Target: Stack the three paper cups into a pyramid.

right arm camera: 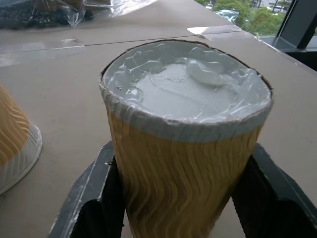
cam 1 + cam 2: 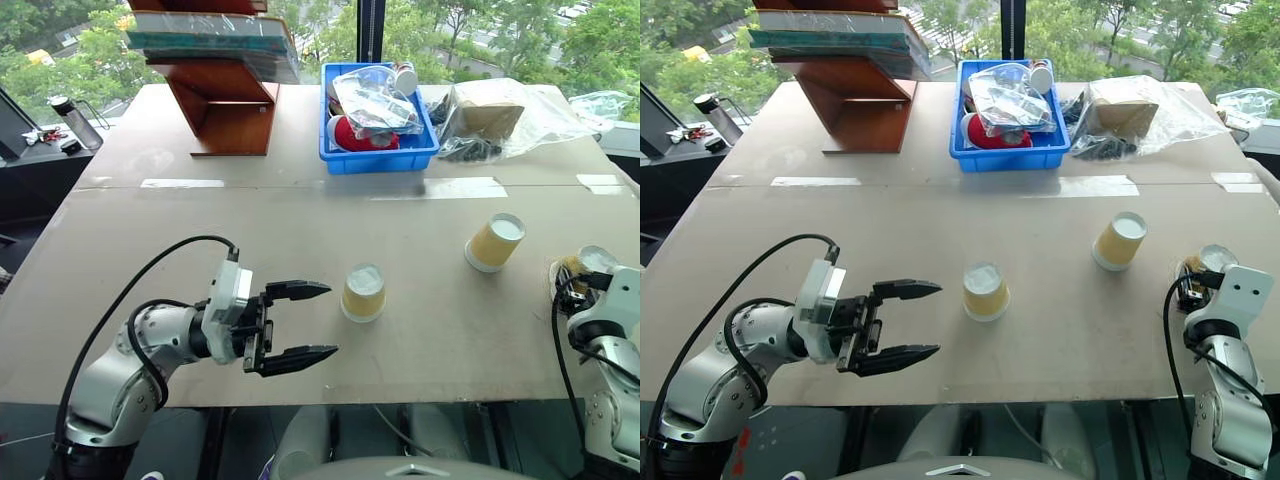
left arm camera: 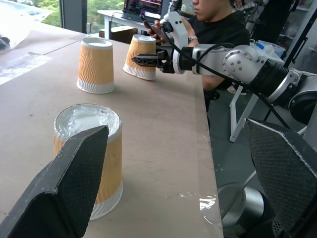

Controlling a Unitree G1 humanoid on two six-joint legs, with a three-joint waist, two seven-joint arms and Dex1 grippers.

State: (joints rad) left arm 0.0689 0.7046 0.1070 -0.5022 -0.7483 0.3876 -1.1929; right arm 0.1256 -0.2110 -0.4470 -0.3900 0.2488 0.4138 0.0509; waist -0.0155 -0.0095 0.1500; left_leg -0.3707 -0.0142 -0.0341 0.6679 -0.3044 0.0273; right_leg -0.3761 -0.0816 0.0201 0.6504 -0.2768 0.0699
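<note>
While none of the three paper cups has yet been placed on another, the step in hand reads as the first pick-up: right hand (image 1: 178, 198) pinched on cup no. 1 (image 1: 185, 144), fingers (image 1: 91, 198) pressed against the ribbed sides, the cup upside down, white base uppermost, at the right-hand edge of the table (image 2: 250, 220). Cup no. 2 (image 2: 495, 242): inverted, upright, standing free just beyond and to the left of cup no. 1, not touching it. Cup no. 3 (image 2: 363, 292): inverted, upright, near the front edge around the table's middle, well apart from the other two. Left hand (image 2: 300, 323): spread wide, holding nothing, pointing toward cup no. 3 from its left and stopping short of it. Pyramid: not begun; no two cups stand side by side as a base. Next move, as judged: lift cup no. 1 clear and set it down just beside another cup to form the base pair, bases level and close enough to carry a third across them; cup no. 2 already sits flat. Background items, not of the task: blue bin (image 2: 378, 152) of packets, wooden stand (image 2: 225, 110), plastic-wrapped box (image 2: 490, 118), all at the far side.
</note>
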